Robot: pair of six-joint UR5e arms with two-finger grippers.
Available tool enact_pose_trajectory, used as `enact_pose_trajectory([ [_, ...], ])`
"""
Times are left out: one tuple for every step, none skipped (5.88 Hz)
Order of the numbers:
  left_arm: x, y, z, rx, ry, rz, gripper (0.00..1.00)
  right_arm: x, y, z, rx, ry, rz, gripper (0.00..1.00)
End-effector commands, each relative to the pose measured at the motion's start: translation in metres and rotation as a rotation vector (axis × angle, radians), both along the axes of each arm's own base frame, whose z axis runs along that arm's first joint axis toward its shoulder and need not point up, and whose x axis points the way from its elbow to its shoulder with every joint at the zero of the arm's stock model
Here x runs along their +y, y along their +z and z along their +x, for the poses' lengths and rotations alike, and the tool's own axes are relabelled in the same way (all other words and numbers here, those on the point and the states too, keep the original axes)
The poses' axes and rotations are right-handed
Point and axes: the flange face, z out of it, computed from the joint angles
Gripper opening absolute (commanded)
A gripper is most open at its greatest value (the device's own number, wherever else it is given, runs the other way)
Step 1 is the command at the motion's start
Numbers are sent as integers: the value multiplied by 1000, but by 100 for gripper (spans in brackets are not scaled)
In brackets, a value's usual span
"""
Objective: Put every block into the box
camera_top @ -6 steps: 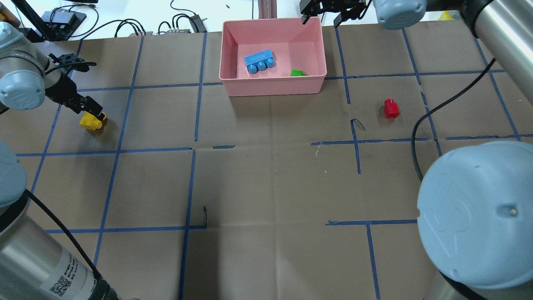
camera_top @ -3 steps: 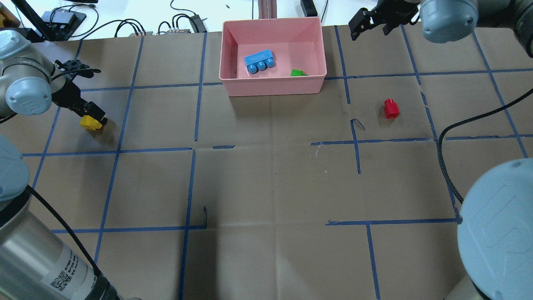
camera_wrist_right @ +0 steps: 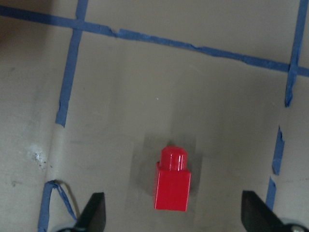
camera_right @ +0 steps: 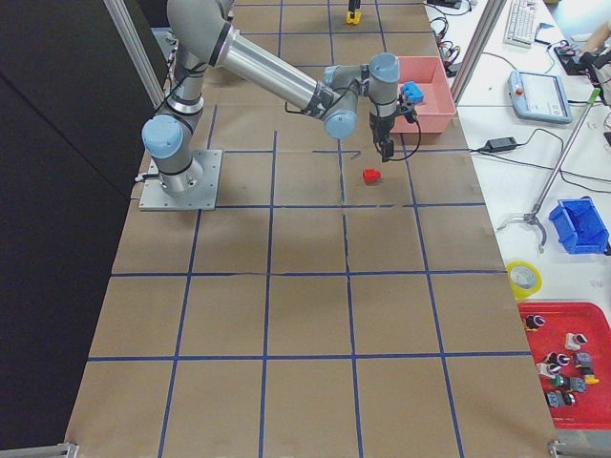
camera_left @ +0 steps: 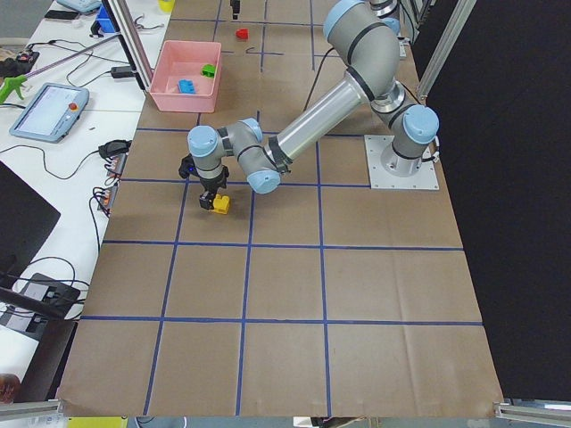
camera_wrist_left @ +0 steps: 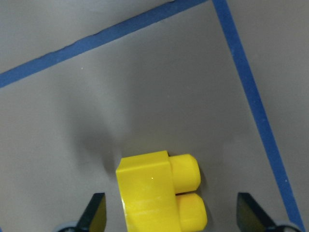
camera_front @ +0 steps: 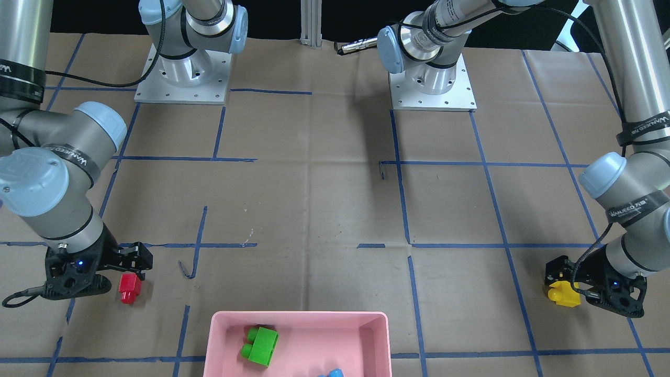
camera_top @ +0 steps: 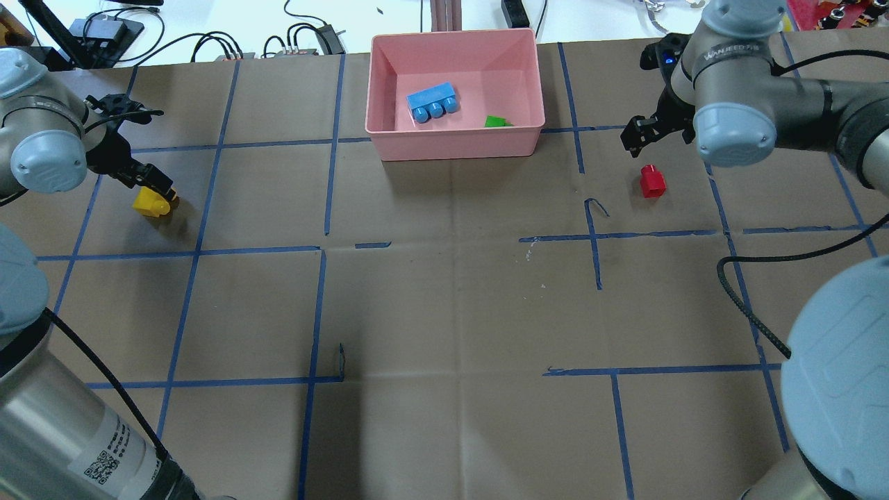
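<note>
Blocks: light-blue block and green block lie in the box; yellow block and red block lie on the table, well apart. Left claw spread astride yellow; right claw spread over red. Recommended: centre, lower, close on flat sides. Routes to box unobstructed; lift over rim.

The box sits at the far centre of the worktop. Inside it, the first block lies mid-floor and the second block against the near wall. On the worktop, the third block lies well left of the box, the fourth block to its right.
</note>
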Motion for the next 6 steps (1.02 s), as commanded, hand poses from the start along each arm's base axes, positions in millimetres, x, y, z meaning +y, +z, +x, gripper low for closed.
enact_pose_trajectory([
  [-6, -19, 3, -10, 2, -20, 94, 20, -30, -4, -17, -79, 38, 99],
  [-5, -23, 1, -8, 5, -16, 89, 19, -35, -10, -23, -89, 47, 99],
  [-4, -23, 1, -6, 5, -8, 78, 16, -40, -15, -41, -96, 49, 99],
  [-3, -25, 2, -4, 6, -4, 63, 14, -44, -15, -47, -96, 51, 99],
  [-3, -23, 2, -5, 6, -6, 51, 11, -54, -15, -52, -96, 64, 99],
  [-1, -17, 1, -1, 6, 1, 38, 9, -66, -15, -58, -97, 72, 99],
])
